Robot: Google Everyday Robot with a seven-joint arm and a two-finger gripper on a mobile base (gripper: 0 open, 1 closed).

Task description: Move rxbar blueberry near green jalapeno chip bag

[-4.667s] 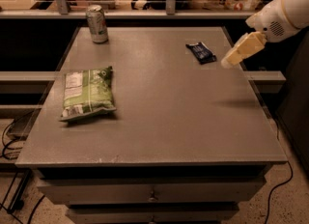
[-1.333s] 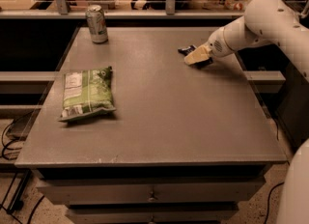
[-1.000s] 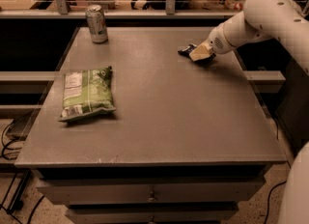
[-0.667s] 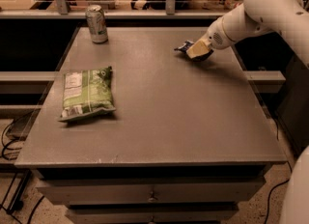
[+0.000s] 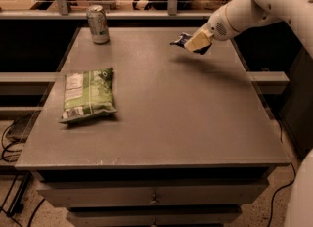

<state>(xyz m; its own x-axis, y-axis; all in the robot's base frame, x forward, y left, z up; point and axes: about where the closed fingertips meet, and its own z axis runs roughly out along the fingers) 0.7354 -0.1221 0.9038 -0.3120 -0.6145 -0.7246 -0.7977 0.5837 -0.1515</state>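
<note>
The white arm (image 5: 254, 6) reaches in from the far right corner of the counter (image 5: 186, 123). Its pincer (image 5: 195, 42) hangs over the far part of the counter, right of the middle, and pinches the bar (image 5: 180, 38). The bar's dark blue end pokes out to the left of the tan fingers (image 5: 199, 38). The bar looks clear of the counter, with a soft shadow beneath it. The chip bag (image 5: 88, 95) lies flat by the left edge, about halfway along it, well apart from the bar. A can (image 5: 98, 24) stands upright at the far left corner.
</note>
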